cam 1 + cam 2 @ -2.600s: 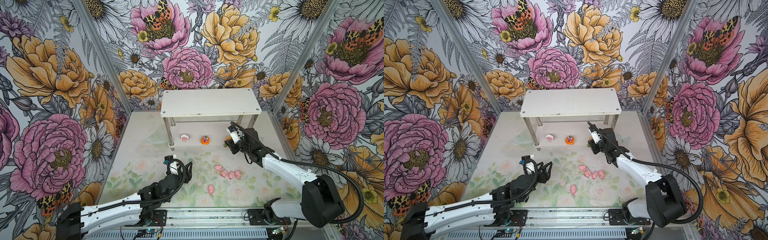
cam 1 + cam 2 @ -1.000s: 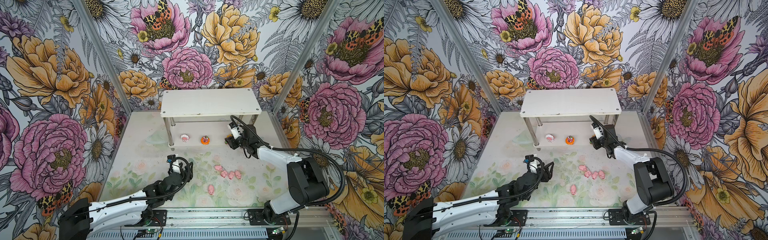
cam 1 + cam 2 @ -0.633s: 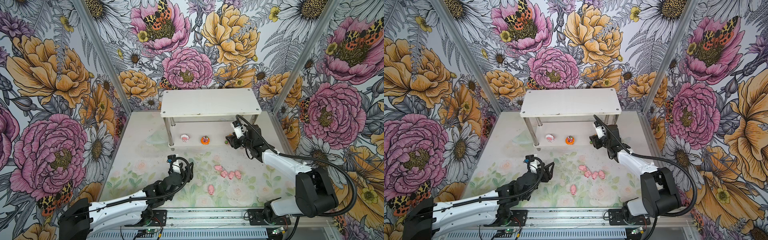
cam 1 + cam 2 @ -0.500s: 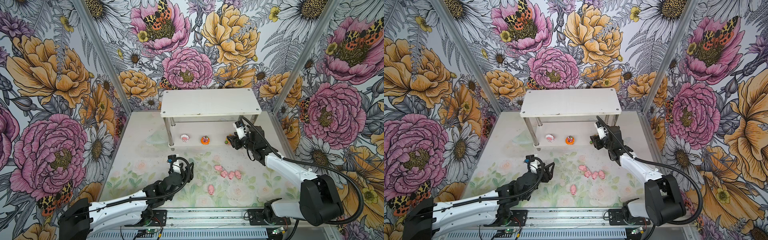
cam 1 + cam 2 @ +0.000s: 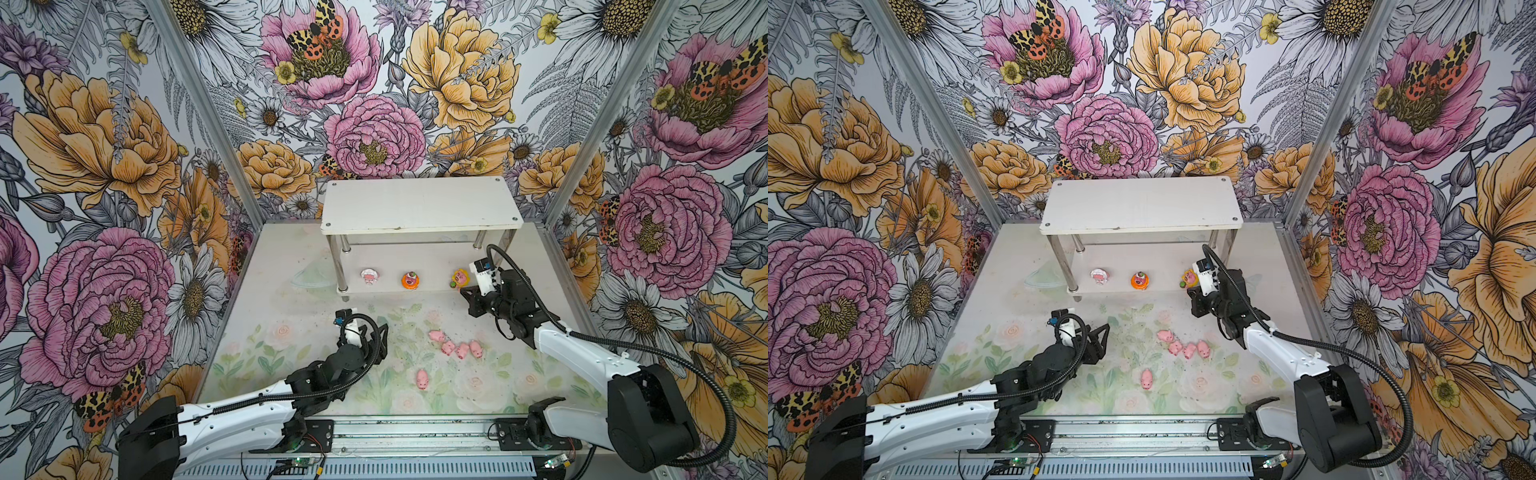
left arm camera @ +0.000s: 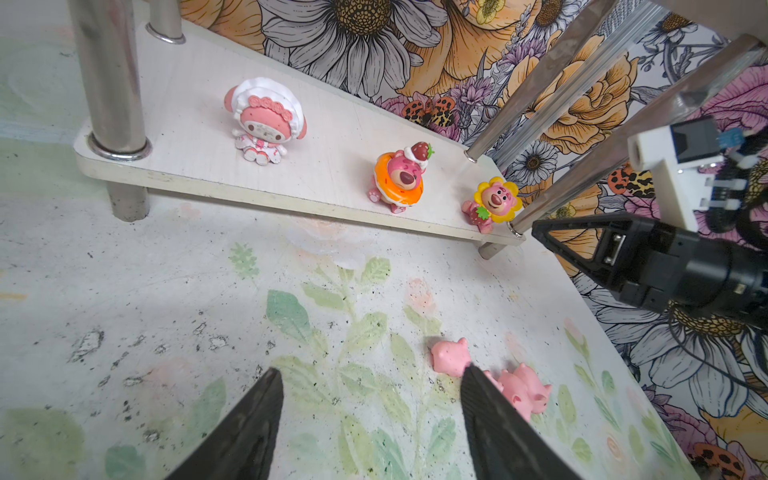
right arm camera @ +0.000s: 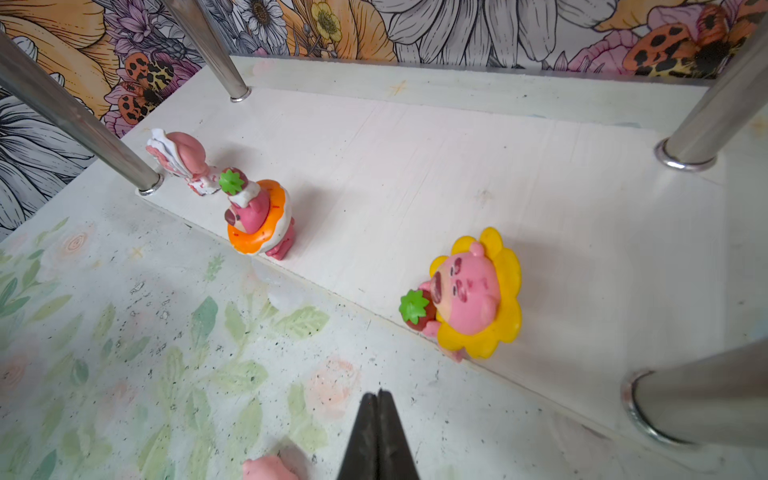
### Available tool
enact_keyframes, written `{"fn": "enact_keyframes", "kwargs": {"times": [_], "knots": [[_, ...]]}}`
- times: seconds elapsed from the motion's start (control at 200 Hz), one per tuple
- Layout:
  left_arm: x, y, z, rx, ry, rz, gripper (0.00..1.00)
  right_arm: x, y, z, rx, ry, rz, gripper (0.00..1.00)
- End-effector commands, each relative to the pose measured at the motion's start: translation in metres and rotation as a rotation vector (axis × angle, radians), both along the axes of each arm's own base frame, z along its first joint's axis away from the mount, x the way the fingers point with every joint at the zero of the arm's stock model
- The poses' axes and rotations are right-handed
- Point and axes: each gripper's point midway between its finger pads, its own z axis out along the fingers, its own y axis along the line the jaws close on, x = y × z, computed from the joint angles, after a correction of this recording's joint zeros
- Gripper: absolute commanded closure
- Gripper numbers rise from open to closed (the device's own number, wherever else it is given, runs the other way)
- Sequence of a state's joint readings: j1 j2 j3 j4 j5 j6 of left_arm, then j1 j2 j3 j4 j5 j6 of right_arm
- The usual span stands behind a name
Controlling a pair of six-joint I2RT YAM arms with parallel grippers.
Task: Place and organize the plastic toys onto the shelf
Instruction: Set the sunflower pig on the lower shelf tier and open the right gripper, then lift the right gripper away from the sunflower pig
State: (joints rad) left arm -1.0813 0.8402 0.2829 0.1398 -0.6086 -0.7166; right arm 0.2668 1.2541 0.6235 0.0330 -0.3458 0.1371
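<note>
Pink pigs (image 5: 448, 347) lie on the table (image 5: 291, 324) — three rimmed figures (image 5: 410, 280) stand on the shelf (image 5: 419, 205), lower tier. Left tool (image 6: 369, 370) spread (empty); right tool (image 7: 377, 395) pressed together, holding nothing.

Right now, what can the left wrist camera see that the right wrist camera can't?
Only the left wrist view shows pink pigs bunched together, the left gripper with jaws open, and the right gripper from outside. Only the right wrist view looks along the right gripper's shut jaws and down on the yellow-rimmed toy. Both show it, the white-rimmed toy and the orange-rimmed toy on the shelf's lower tier.
</note>
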Motion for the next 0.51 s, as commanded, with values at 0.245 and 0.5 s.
{"fn": "enact_keyframes", "kwargs": {"times": [0.245,0.5], "knots": [[0.002,-0.001,0.0,-0.033,0.015,0.0,0.3,0.026,0.005,-0.017,0.035,0.072,-0.045,1.0],[0.005,0.003,-0.003,-0.037,0.02,0.013,0.29,0.036,-0.003,-0.022,0.022,0.077,-0.107,1.0]]}}
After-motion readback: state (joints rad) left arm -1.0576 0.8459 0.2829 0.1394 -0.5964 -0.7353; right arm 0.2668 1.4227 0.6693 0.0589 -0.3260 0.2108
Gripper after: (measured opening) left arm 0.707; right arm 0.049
